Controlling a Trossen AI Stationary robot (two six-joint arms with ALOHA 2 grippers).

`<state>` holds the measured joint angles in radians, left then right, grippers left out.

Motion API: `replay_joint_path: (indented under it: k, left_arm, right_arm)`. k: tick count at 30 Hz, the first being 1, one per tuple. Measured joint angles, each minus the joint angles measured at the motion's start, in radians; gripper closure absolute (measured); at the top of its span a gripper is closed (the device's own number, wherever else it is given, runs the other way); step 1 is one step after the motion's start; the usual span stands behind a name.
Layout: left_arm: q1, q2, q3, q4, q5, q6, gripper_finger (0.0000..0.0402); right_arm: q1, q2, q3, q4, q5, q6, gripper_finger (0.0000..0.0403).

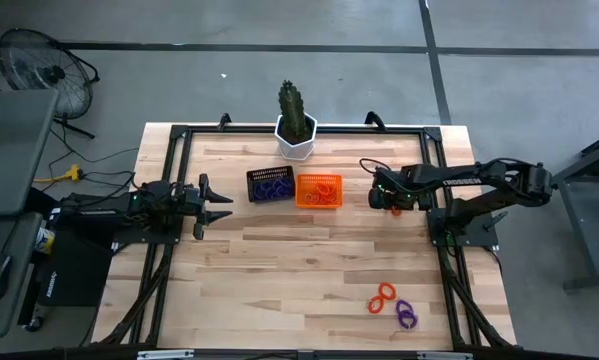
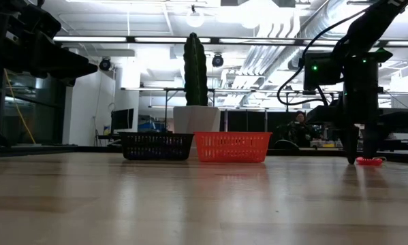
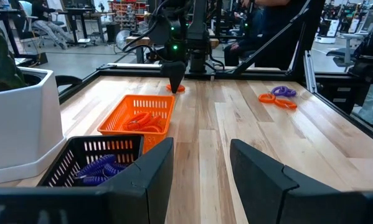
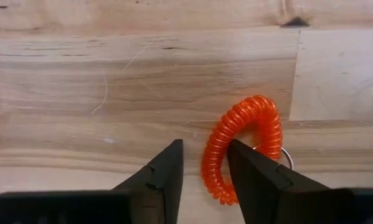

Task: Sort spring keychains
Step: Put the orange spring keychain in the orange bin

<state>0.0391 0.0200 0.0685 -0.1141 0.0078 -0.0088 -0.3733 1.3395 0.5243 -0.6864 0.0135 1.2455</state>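
An orange spring keychain [image 4: 242, 146] lies flat on the wood right of the orange mesh basket [image 1: 319, 191]. My right gripper [image 4: 205, 146] points down over it, open by a narrow gap. One finger stands outside the loop and the other over its hollow, with one side of the coil between them. In the low view the right gripper [image 2: 357, 158] stands at the table beside that keychain [image 2: 371, 161]. The black mesh basket [image 1: 270, 185] holds purple coils, the orange one orange coils. My left gripper [image 1: 219, 205] waits open, left of the baskets. My right gripper comes from above, pointing down, its fingers on either side of one arc of the orange coil [image 4: 214, 165]. That arc lies close against one finger [image 4: 248, 168]. Whether they touch, I cannot tell. The keychain rests on the table.
Loose keychains lie near the table's near right corner: orange ones [image 1: 382, 298] and purple ones [image 1: 407, 314]. A cactus in a white pot [image 1: 297, 130] stands at the far edge behind the baskets. Bare wood spreads across the middle and near left.
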Motion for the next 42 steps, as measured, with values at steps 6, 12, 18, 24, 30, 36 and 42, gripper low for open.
replay_joint_path:
  k: [6, 12, 18, 24, 30, 36, 42]
  left_arm:
    - [0.0, 0.0, 0.0, 0.0, 0.0, 0.0, 0.0245]
    - [0.0, 0.0, 0.0, 0.0, 0.0, 0.0, 0.0245]
    - [0.0, 0.0, 0.0, 0.0, 0.0, 0.0, 0.0245]
    - [0.0, 0.0, 0.0, 0.0, 0.0, 0.0, 0.0245]
    - [0.0, 0.0, 0.0, 0.0, 0.0, 0.0, 0.0245]
    - [0.0, 0.0, 0.0, 0.0, 0.0, 0.0, 0.0245]
    - [0.0, 0.0, 0.0, 0.0, 0.0, 0.0, 0.0245]
  right_arm:
    - [0.0, 0.0, -0.001, -0.006, 0.0, -0.014, 0.031]
    - [0.0, 0.0, -0.002, -0.008, 0.001, -0.032, 0.0338]
    - [0.006, -0.005, 0.001, -0.004, 0.001, -0.052, 0.0366]
    - [0.014, -0.001, 0.043, -0.017, -0.002, -0.103, 0.0373]
    - [0.014, -0.002, 0.128, -0.017, 0.0, -0.177, 0.0371]
    - [0.015, -0.003, 0.239, -0.019, 0.004, -0.271, 0.0378]
    - [0.016, 0.004, 0.391, -0.018, 0.006, -0.389, 0.0373]
